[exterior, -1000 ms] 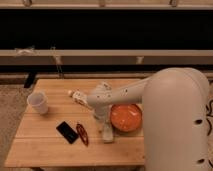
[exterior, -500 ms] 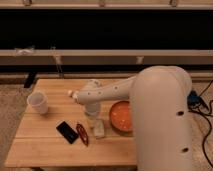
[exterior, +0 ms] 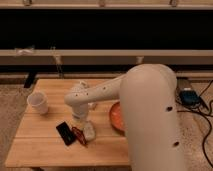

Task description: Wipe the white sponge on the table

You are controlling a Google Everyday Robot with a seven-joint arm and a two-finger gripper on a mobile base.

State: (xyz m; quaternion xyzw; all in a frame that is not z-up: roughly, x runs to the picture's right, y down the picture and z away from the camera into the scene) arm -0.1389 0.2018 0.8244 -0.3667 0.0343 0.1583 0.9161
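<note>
We see the white sponge [exterior: 89, 131] lying on the table [exterior: 45, 146], a little near of the middle of the light plank top and just left of the arm's bulk. The gripper [exterior: 83, 121] stands right over the sponge's far-left end, pointing down, and seems to touch it. Its fingers are drawn fully together, and we cannot tell whether any of the sponge is pinched between them. Just left of the sponge, touching or nearly so, lies a small reddish-brown object [exterior: 78, 135], and left of that a black phone [exterior: 65, 133] lies flat and askew. A white cup [exterior: 38, 102] stands upright well apart, near the table's far-left corner. To the right of the sponge an orange bowl [exterior: 115, 117] shows only its left side, the rest hidden behind the arm [exterior: 150, 115]. The arm is white and fills the right of the scene, reaching leftward across the table to the wrist. On the floor at far right we see dark cables [exterior: 204, 107] beside a dark box [exterior: 188, 95].
</note>
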